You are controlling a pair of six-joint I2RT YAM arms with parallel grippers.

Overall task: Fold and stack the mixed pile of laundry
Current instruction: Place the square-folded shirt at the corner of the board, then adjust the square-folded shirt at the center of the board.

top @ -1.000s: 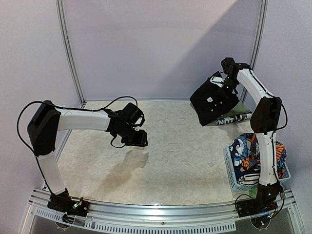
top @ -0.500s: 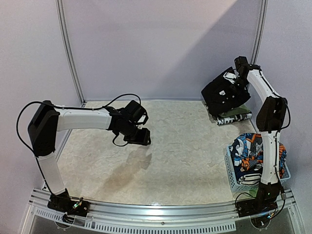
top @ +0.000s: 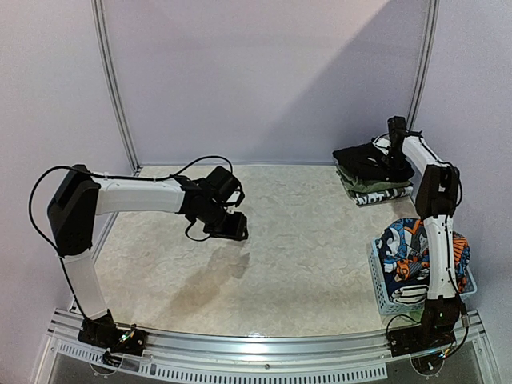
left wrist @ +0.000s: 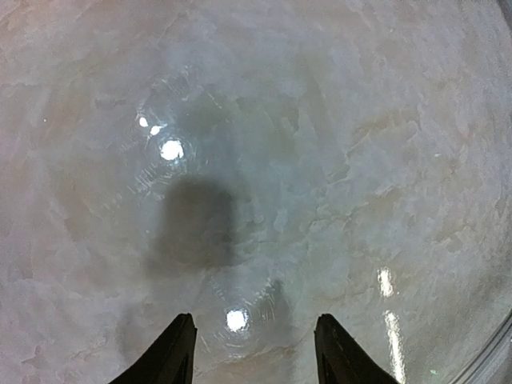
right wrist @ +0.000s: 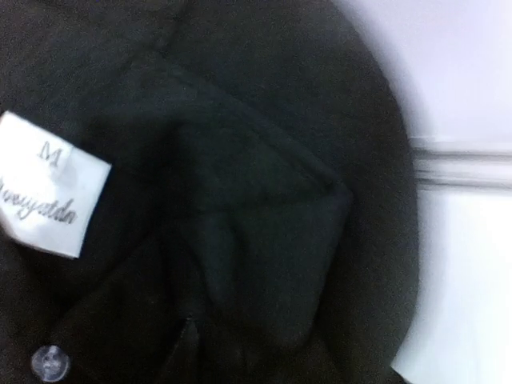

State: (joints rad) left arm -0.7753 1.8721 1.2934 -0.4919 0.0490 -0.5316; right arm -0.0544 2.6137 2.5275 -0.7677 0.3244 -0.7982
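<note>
- Left claw [top: 226, 228] hangs over the middle-left of the surface [top: 304, 240]. Its jaws stand partly apart with nothing between them.
- The left wrist view confirms it. The left claw [left wrist: 256, 356] shows two dark fingertips [left wrist: 178, 352] with a clear gap, only pale marbled surface [left wrist: 320, 160] below, and its own shadow on that surface.
- Over to the far right corner, where the right claw [top: 390, 162] is right down on the black garment [top: 370, 157].
- That black garment sits on top of a stack. The olive-green cloth [top: 366, 182] is under it, and a black-and-white printed piece [top: 386, 194] peeks out at the bottom.
- The right wrist view is almost all black garment [right wrist: 264, 200], pressed close to the lens. A white label [right wrist: 48, 196] marked M shows at the left, and a button [right wrist: 50, 362] sits at the lower left corner.
- Is the right claw apart or closed, and does it have cloth pinched? It is partly apart. Whether it has cloth pinched I cannot tell, because the fabric fills the frame and the top view is too small.
- Near the right arm's base is the pale blue basket [top: 384, 298], with the cartoon-print garment [top: 404, 248] heaped inside and rising above the rim.
</note>
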